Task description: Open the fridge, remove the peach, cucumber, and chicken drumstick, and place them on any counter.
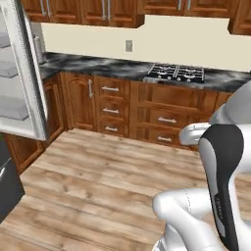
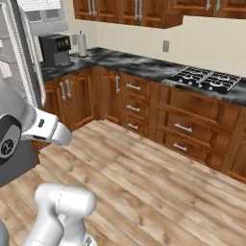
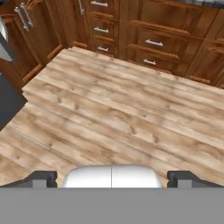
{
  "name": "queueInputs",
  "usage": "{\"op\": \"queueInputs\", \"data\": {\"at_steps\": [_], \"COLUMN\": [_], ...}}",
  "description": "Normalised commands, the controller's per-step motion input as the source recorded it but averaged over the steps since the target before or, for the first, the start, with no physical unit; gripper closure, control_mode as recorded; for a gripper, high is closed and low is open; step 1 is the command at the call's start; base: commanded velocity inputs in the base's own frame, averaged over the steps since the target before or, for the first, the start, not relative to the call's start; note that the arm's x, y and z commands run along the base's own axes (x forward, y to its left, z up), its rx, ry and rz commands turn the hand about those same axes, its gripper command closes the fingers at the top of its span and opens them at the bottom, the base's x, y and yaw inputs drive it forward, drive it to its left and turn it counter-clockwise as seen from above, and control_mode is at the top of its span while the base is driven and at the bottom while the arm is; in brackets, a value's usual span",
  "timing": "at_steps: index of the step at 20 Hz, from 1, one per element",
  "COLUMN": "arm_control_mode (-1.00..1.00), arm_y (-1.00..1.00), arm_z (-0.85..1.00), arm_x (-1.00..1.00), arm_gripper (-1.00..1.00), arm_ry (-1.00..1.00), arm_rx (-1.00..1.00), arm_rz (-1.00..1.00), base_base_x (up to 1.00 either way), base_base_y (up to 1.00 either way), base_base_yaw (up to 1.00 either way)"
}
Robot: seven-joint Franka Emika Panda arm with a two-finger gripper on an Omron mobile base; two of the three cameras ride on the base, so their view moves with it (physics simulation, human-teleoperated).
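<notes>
Wooden floor right of the already-open fridge (image 1: 22, 73) sits under the empty, wide-spread claw (image 3: 112, 177); the peach, not in view, probably bruises easily, so pinch gently round its middle.

fridge (image 1: 22, 73) cut off at left edge in left base view: open door and a few pale shelves visible, contents can't be made out. counter (image 1: 122, 66) runs off the right edge. gripper (image 3: 112, 178) fingertips barely visible in hand view.
</notes>
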Motion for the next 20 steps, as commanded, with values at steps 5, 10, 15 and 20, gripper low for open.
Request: {"op": "queueInputs", "data": {"at_steps": [5, 10, 15, 20], "arm_control_mode": [1.00, 1.00, 1.00, 1.00], "arm_y": [0.00, 0.00, 0.00, 0.00], "arm_z": [0.00, 0.00, 0.00, 0.00], "arm_x": [0.00, 0.00, 0.00, 0.00], "arm_gripper": [-1.00, -1.00, -1.00, -1.00], "arm_ry": [0.00, 0.00, 0.00, 0.00], "arm_rx": [0.00, 0.00, 0.00, 0.00], "arm_rz": [0.00, 0.00, 0.00, 0.00], "base_base_x": [-0.01, 0.00, 0.11, 0.05], "base_base_y": [0.25, 0.15, 0.05, -0.23], "base_base_yaw": [1.00, 1.00, 0.82, 0.19]}}
